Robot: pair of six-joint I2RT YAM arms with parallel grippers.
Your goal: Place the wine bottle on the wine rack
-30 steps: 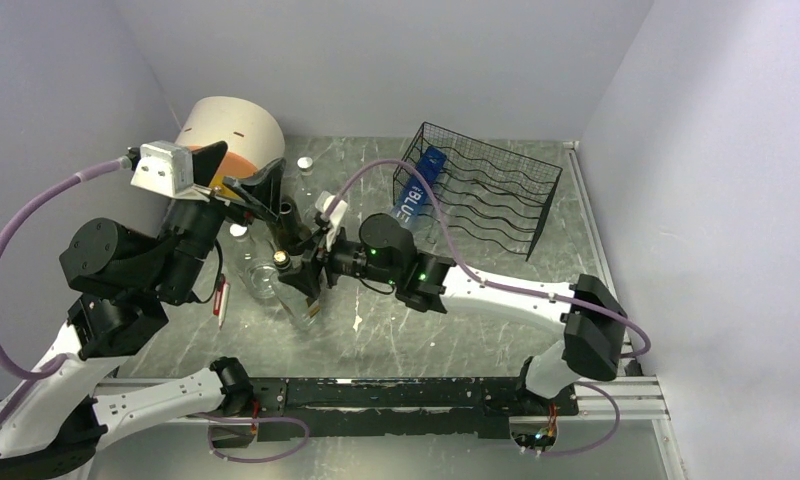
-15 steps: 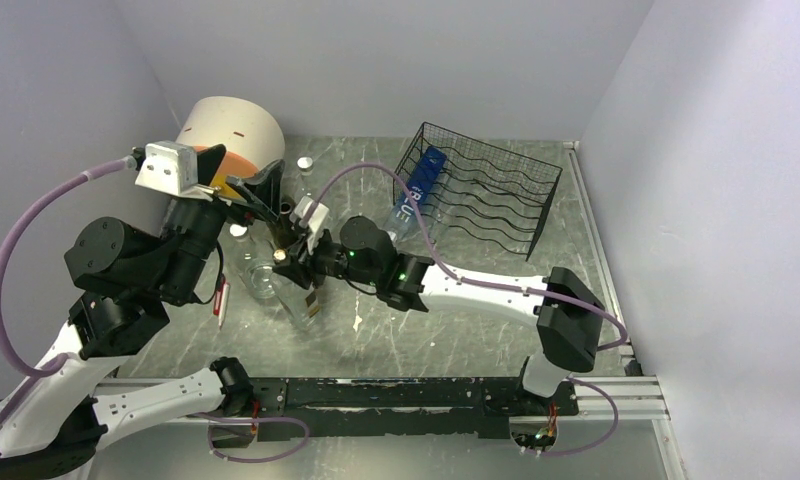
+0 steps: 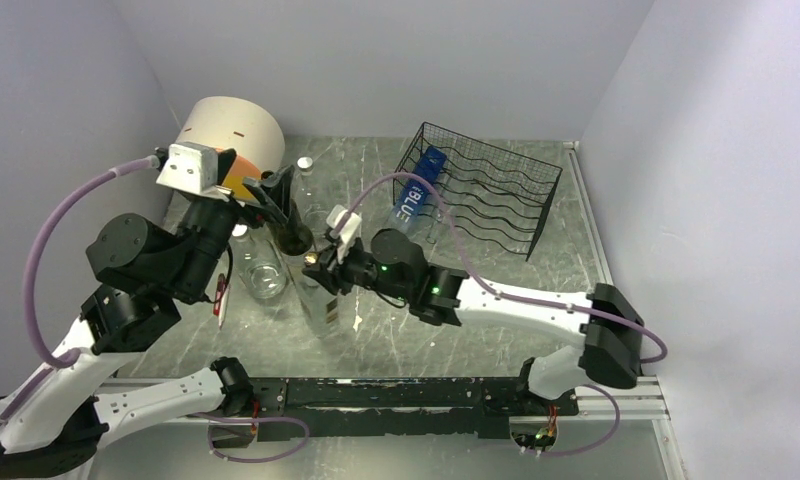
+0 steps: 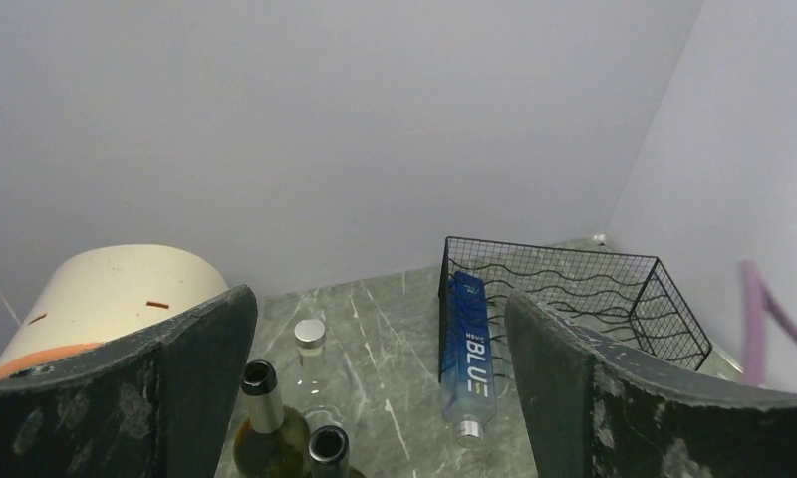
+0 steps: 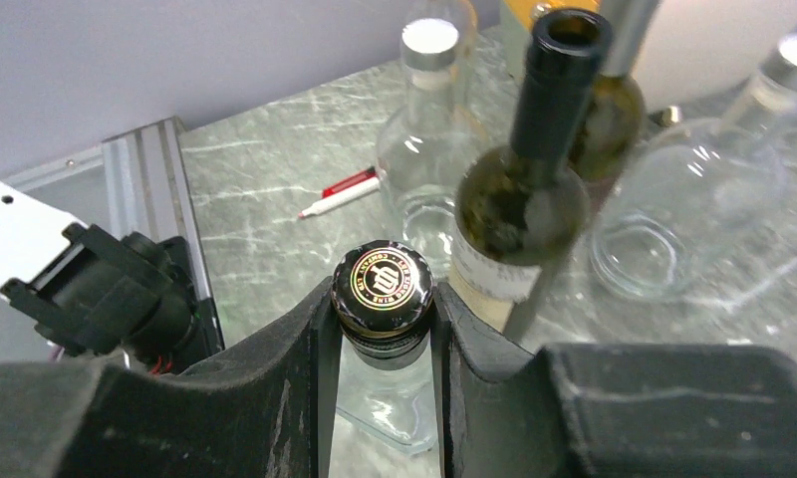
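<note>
The wine bottle (image 5: 385, 289) is clear glass with a black cap bearing a gold emblem. It stands left of centre on the table (image 3: 321, 300). My right gripper (image 5: 385, 304) is shut on its neck just under the cap, also seen from above (image 3: 316, 262). The wine rack (image 3: 486, 190) is black wire and sits at the back right (image 4: 574, 289). A blue bottle (image 3: 413, 195) lies in its leftmost row (image 4: 467, 349). My left gripper (image 4: 380, 398) hangs open and holds nothing, above the dark bottles (image 3: 276, 195).
Two dark green open bottles (image 4: 265, 418) (image 5: 534, 179) and clear bottles (image 5: 429, 129) (image 5: 693, 199) crowd beside the held one. A cream cylinder (image 3: 231, 130) lies at the back left. A red pen (image 3: 221, 300) lies near the left arm.
My right gripper has shut on the wine bottle's neck and drawn it a little rightward, away from the other bottles. The left arm has shifted slightly right and stays open.
</note>
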